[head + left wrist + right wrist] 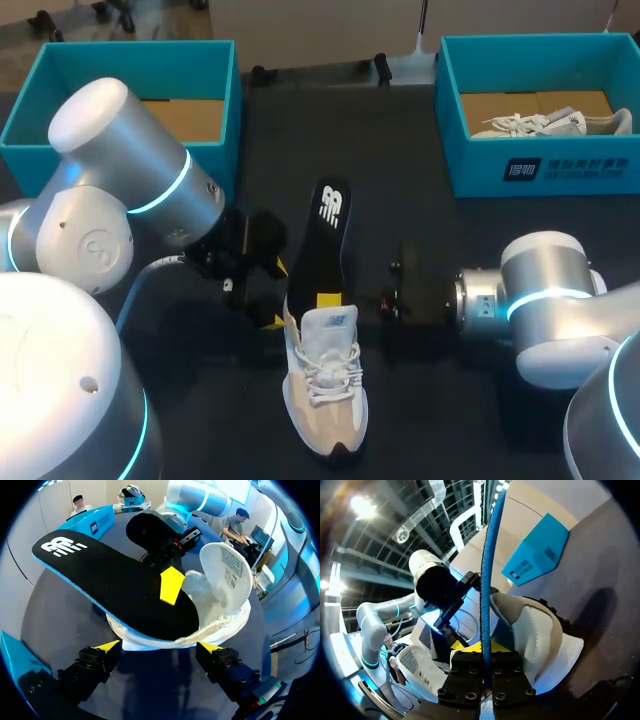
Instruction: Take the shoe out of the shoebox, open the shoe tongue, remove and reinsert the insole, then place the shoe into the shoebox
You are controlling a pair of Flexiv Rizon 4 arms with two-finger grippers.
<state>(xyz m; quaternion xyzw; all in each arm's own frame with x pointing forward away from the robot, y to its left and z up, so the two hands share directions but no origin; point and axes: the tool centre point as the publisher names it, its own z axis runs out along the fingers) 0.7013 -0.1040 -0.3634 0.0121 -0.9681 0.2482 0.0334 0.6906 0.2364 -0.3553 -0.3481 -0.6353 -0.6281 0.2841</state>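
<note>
One insole [325, 240], pinched in right jaws, pokes from shoe [325, 385].

Left hand [159, 647] wide, right hand [483, 649] tight.

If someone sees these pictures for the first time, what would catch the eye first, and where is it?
Most striking is the black insole, standing half out of the pale shoe in the middle of the table, gripped by the right tool. The left tool is open at the shoe's heel. Teal boxes sit at the far corners: the left shoebox and the right shoebox, which holds another shoe.
</note>
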